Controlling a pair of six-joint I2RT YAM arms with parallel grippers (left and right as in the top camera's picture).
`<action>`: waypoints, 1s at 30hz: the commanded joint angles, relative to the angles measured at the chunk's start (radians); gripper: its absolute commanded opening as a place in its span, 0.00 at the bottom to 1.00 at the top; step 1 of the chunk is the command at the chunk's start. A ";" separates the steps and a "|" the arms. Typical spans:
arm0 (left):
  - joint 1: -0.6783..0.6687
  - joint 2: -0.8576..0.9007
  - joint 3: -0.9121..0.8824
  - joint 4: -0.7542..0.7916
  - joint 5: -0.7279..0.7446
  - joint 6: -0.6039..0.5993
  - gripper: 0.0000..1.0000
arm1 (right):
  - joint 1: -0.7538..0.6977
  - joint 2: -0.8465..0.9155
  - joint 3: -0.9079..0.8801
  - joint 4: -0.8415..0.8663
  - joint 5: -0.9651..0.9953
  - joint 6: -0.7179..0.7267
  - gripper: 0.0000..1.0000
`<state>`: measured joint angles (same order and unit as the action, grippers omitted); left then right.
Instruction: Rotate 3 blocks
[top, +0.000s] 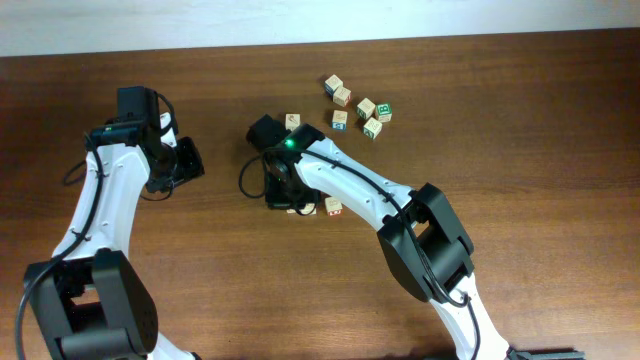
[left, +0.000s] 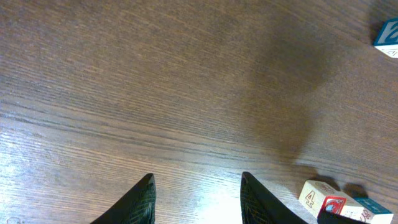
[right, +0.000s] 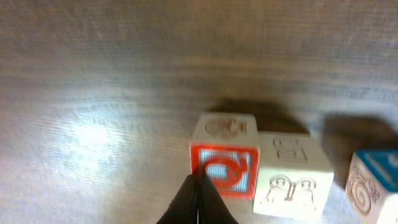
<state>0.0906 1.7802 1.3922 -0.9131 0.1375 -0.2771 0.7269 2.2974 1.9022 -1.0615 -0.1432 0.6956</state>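
Resting on the bench (right: 93, 74), the red-faced block (right: 224, 167) has a pale block (right: 289, 177) flush against one side. A blue-sided cube (right: 375, 180) stands just past the pale one, with a narrow gap. Right jaws are pressed together, fingertips (right: 198, 200) at the red face's lower corner; contact uncertain. Left jaws are spread and hold nothing, fingers (left: 144, 200) over bare wood, well apart from the red-faced block. Six loose cubes (top: 358, 108) are grouped far beyond it, with a single cube (top: 291, 121) nearer.

Open tabletop (left: 155, 93) under left claw (left: 196, 186); red-faced block (right: 235, 163) before right claw (right: 199, 190).
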 joint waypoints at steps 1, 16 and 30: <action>-0.004 -0.015 0.016 -0.008 -0.004 0.001 0.41 | -0.006 0.013 -0.013 -0.044 -0.008 -0.011 0.04; -0.004 -0.015 0.016 -0.009 -0.004 0.001 0.42 | -0.048 -0.014 0.210 -0.143 -0.003 -0.214 0.13; -0.004 -0.015 0.016 -0.008 -0.004 0.001 0.21 | -0.060 0.066 0.170 0.038 0.103 -0.348 0.05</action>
<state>0.0906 1.7802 1.3922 -0.9203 0.1375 -0.2771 0.6697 2.3165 2.0838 -1.0348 -0.0673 0.3656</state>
